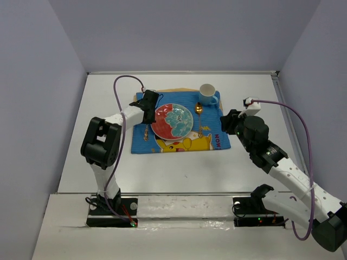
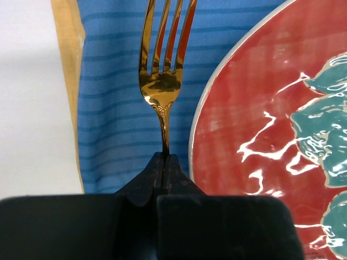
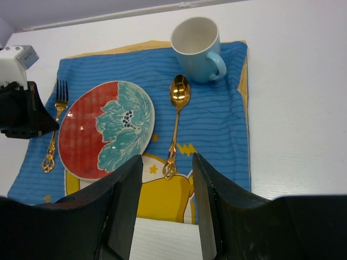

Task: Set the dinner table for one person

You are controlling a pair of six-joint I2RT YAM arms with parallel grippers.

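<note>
The white dinner table (image 1: pixel 108 168) carries a blue cartoon placemat (image 1: pixel 211 138). On the mat are a red and teal plate (image 1: pixel 172 122), a gold spoon (image 1: pixel 199 116) to its right and a light blue mug (image 1: pixel 207 93) at the far right corner. A gold fork (image 2: pixel 161 81) lies on the mat left of the plate, tines pointing away. My left gripper (image 2: pixel 165 158) is shut on the fork's neck, low over the mat (image 1: pixel 147 115). My right gripper (image 3: pixel 167 179) is open and empty, above the mat's right edge (image 1: pixel 226 122).
The mat has a tan border (image 2: pixel 68 65) at its left edge. Grey walls close in the table on the left, right and back. Bare white tabletop (image 3: pixel 303 108) lies right of the mat and in front of it.
</note>
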